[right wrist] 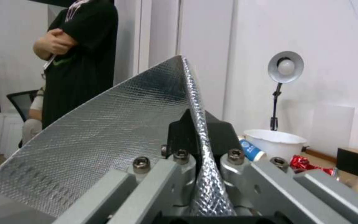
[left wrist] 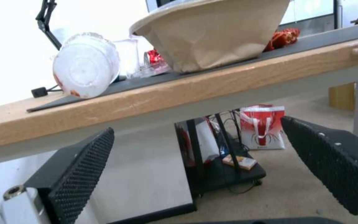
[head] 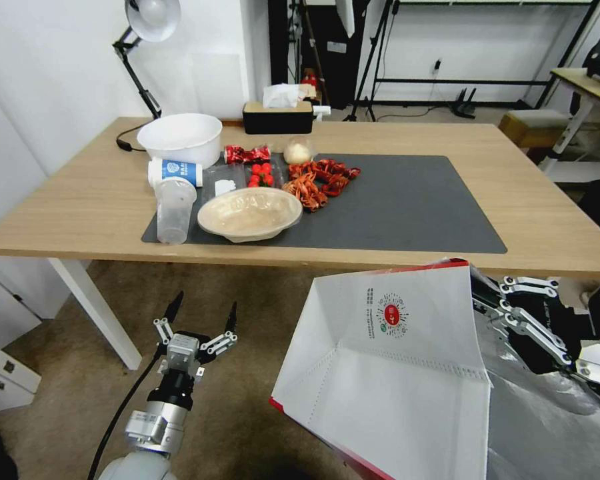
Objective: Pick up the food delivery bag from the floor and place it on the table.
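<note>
The food delivery bag [head: 393, 373] hangs tilted off the floor at the lower right, just before the table's front edge, white panel and round red logo facing me. My right gripper [head: 492, 299] is shut on its upper side wall; in the right wrist view the fingers [right wrist: 195, 130] pinch the silver foil lining [right wrist: 117, 130]. The table [head: 80, 200] is light wood with a dark grey mat [head: 413, 200]. My left gripper [head: 203, 312] stands open and holds nothing, low in front of the table edge [left wrist: 187, 93], its black pads [left wrist: 79, 174] spread wide.
On the mat's left half lie a paper bowl [head: 250, 213], a plastic cup [head: 175, 210], and crayfish [head: 320, 180]; a white bowl [head: 180, 137] is on the bare wood behind the mat's left corner. A tissue box [head: 277, 117] stands behind. The mat's right half is bare. Another red-and-white bag [left wrist: 262, 127] sits under the table.
</note>
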Robot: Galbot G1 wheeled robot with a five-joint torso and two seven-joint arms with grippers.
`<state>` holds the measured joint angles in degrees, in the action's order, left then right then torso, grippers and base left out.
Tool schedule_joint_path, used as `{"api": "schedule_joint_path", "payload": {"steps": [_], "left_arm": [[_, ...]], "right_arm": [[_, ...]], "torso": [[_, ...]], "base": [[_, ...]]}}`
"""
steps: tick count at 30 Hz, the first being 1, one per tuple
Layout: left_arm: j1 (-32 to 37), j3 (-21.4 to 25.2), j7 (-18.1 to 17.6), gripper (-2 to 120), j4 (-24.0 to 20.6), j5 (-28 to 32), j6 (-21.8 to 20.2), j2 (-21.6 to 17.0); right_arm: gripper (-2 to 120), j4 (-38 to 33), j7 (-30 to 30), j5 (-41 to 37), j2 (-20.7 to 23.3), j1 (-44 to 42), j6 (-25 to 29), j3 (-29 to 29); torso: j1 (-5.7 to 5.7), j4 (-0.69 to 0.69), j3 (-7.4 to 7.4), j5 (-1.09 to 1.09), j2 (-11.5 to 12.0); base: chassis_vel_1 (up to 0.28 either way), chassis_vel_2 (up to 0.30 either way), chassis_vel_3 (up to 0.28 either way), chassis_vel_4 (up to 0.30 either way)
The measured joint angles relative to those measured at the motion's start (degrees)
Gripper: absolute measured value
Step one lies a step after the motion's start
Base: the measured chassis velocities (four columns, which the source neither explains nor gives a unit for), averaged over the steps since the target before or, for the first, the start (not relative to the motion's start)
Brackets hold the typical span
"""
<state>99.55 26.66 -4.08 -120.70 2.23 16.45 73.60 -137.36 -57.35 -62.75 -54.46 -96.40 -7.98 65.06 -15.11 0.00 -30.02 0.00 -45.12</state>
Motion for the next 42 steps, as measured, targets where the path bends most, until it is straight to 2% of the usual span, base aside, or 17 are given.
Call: {"api": "schedule_joint_path", "payload": {"steps": [42], "left_arm": [[-0.6,0.0,-0.1,100,0.2,0.1,0.0,0.2]], "right_arm": [[0,-0.4,0.8,1.2,-1.2,0.5,0.2,-1.8]], "torso": [[-4.73,0.01,-6.29,0.0,-11.0]], "base": [[0.0,0.0,0.0,0.0]]}}
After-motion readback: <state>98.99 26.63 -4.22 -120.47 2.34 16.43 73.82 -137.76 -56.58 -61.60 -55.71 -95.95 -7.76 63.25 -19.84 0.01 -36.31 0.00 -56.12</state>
